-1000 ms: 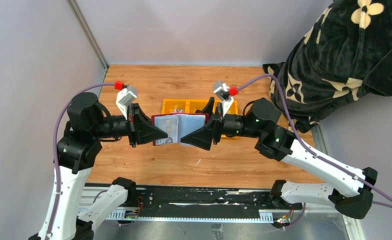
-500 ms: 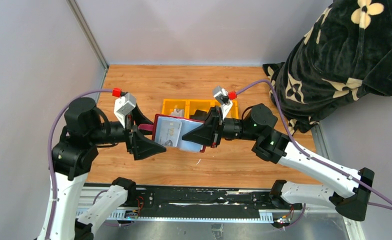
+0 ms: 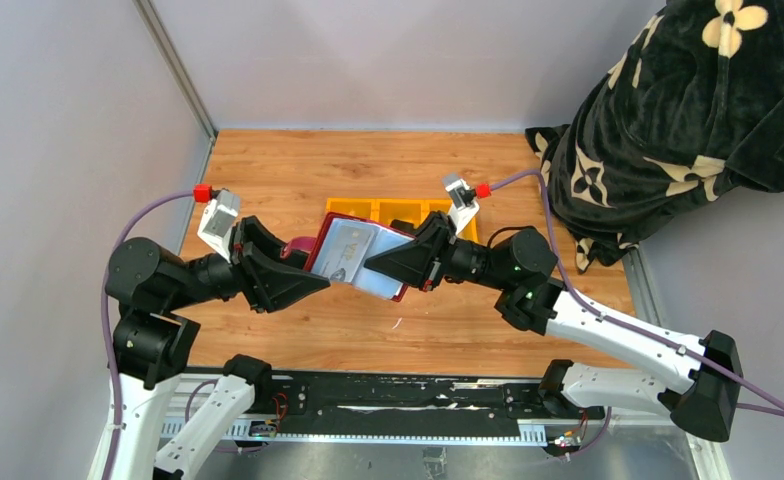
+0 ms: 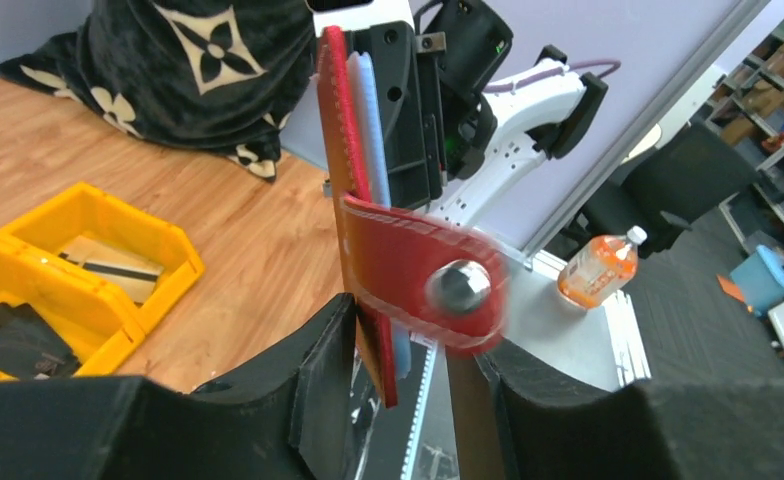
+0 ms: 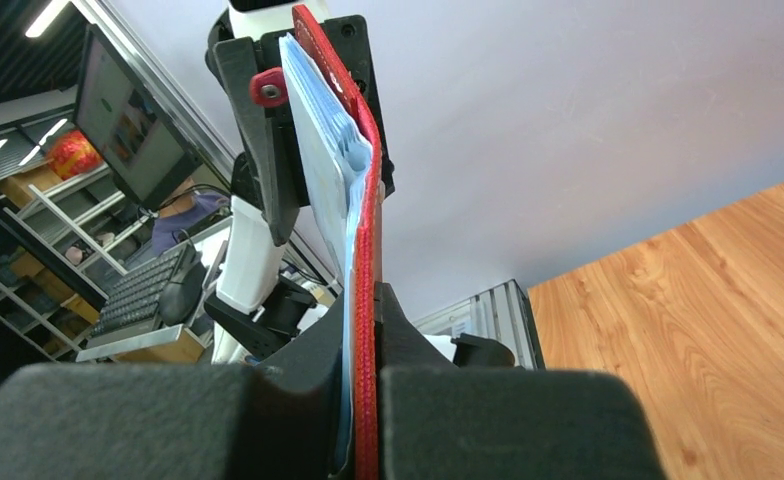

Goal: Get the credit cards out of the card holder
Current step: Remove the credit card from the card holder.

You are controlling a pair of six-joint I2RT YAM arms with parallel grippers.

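Maroon leather marks the card holder (image 3: 356, 256), which hangs open in the air above the wooden tabletop (image 3: 448, 320), just in front of the yellow tray (image 3: 368, 206), tilted with its inner face turned up toward the overhead camera. The right claw (image 3: 376, 268) is pressed together on the holder's right-hand edge; its wrist view shows both fingers (image 5: 318, 350) pinching the red cover and the pale, see-through sleeves (image 5: 318, 150) seen edge-on. The left claw (image 3: 308, 266) sits at the opposite edge with its jaws apart. In the left wrist view the holder's edge (image 4: 353, 200) stands between the two fingers (image 4: 318, 380), close against the nearer one, and the closure tab (image 4: 423, 280) with its metal snap hangs across the gap. From above, the sleeves show a pale surface with faint print; how many credit cards sit inside cannot be told. Two of the tray's compartments (image 4: 98, 205) hold flat items, one of them dark.
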